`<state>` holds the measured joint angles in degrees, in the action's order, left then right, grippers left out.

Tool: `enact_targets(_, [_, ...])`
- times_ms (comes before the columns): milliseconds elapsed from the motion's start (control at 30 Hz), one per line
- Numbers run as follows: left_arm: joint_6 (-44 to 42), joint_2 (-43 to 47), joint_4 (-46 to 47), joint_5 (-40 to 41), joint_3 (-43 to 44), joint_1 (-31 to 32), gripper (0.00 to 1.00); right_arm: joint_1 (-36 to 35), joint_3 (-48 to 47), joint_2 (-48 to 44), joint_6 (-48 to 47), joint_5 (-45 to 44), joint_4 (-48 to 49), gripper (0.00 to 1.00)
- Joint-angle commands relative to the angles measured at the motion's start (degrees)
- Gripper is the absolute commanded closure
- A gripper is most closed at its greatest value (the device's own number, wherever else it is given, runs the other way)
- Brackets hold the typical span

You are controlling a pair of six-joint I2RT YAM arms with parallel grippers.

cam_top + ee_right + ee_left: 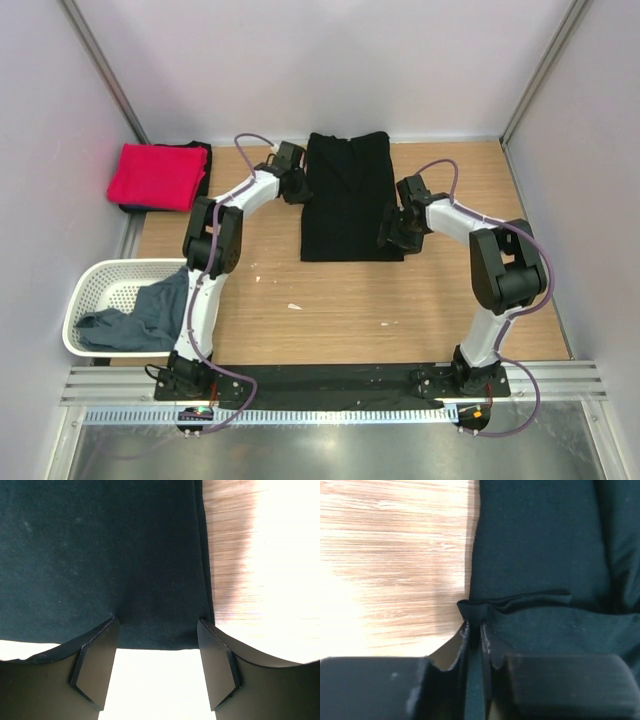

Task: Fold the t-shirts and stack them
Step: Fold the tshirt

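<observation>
The black cloth t-shirt (347, 195), folded to a long rectangle, lies on the wooden desk (330, 300), upper middle of the frame. The left gripper (475, 630) pinches a fold at its left edge. The right gripper (157, 625) is open over its lower right corner. The red cloth t-shirt (155, 175) lies upper left.

Left gripper (475, 630) pinched shut on black t-shirt (545, 540), right gripper (157, 622) spread open, both arms outstretched.
</observation>
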<state>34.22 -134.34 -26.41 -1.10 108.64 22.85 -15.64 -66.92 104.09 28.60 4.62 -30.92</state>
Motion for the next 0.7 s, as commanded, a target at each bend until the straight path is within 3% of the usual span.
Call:
enact_targets(0, [0.3,-0.6,3.4,2.2,2.7,-0.7,0.95,0.0,3.1,-0.7,-0.7,-3.0,-2.4,0.3])
enact_targets(133, [2.3,-0.1,5.4,2.5,2.4,-1.3,1.0,-0.1,4.1,-1.1,-0.8,-4.0,-2.4,0.3])
enact_targets(300, [2.8,1.4,7.0,3.7,2.0,-1.6,1.0,0.0,4.3,-1.3,-0.7,-4.4,-2.8,0.3])
enact_targets(533, [3.4,6.8,9.4,5.3,-5.2,-1.9,1.0,0.0,4.5,-1.4,0.1,-7.0,-3.7,0.3])
enact_targets(633, [3.5,7.3,9.1,4.3,-6.5,-2.0,0.98,0.0,3.7,-1.1,0.2,-6.7,-4.5,0.29])
enact_targets(667, [3.4,7.7,9.0,3.0,-7.2,-2.0,0.91,-0.1,2.7,-1.0,0.2,-6.3,-4.9,0.29])
